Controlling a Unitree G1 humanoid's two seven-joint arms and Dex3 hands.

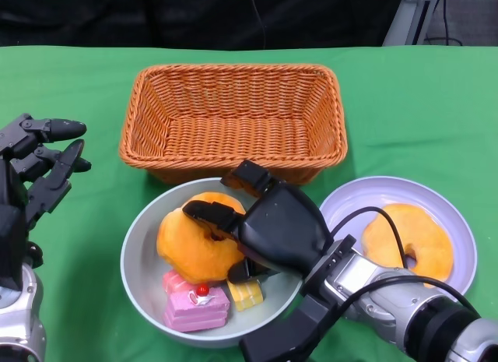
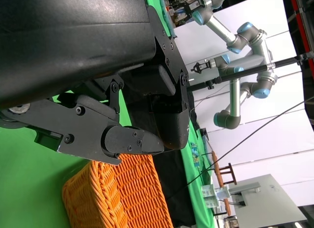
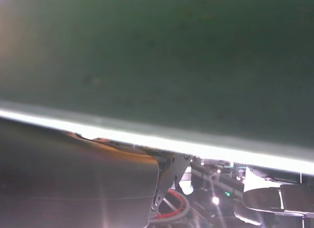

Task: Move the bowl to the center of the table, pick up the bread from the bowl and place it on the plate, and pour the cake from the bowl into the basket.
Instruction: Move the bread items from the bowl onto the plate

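A pale grey bowl (image 1: 136, 245) sits on the green cloth just in front of the wicker basket (image 1: 233, 117). In it lie an orange ring of bread (image 1: 187, 245), a pink cake (image 1: 196, 306) with a red dot, and a small yellow cake (image 1: 246, 294). My right hand (image 1: 276, 230) reaches over the bowl from the right and grips the bread, fingers curled over its top and right side. To the right, a white plate (image 1: 350, 202) carries a second bread ring (image 1: 416, 237). My left hand (image 1: 39, 171) hovers at the left with fingers nearly closed, holding nothing.
The left wrist view shows my left hand's black shell and fingers (image 2: 122, 120) above the cloth with the basket (image 2: 117, 193) beyond. The right wrist view is dark and blurred. The basket holds nothing. Bare green cloth lies between my left hand and the bowl.
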